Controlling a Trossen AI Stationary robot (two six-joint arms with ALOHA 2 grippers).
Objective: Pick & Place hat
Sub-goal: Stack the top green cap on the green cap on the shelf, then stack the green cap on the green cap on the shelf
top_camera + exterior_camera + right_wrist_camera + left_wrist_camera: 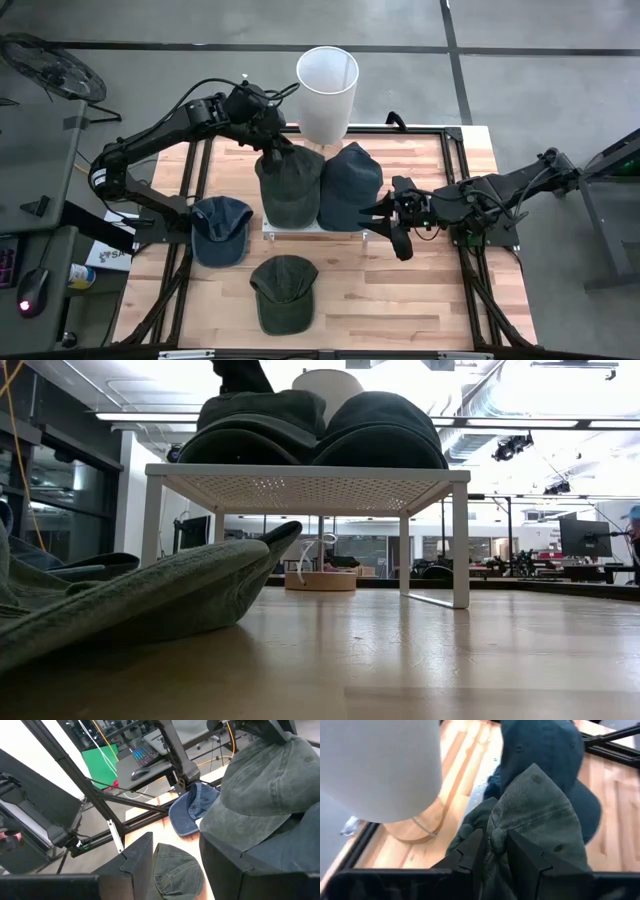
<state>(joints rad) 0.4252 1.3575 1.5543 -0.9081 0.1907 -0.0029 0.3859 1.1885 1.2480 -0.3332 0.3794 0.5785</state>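
Observation:
A dark green cap [290, 187] and a navy cap [350, 185] rest side by side, crowns up, on a white rack [300, 485] at the table's middle. My left gripper [275, 152] hangs over the green cap's far end, open, with a bunched fold of that cap [497, 840] between its fingers. My right gripper [388, 222] stands open just right of the navy cap, raised, with nothing between its fingers. On the table lie a blue cap [220, 230], left of the rack, and a second green cap [283, 292], near the front edge. My left gripper comes slanting down from the far side. Its two fingers [470, 852] stand on either side of a raised fold at the green cap's far end [496, 836]. I cannot tell whether they touch the cloth. The cap lies on the rack.
A tall white cylinder [328, 90] stands on a wooden base at the far edge, right behind my left gripper. Black frame rails [455, 150] run along the table's sides. Bare wood [420, 300] lies at the front right.

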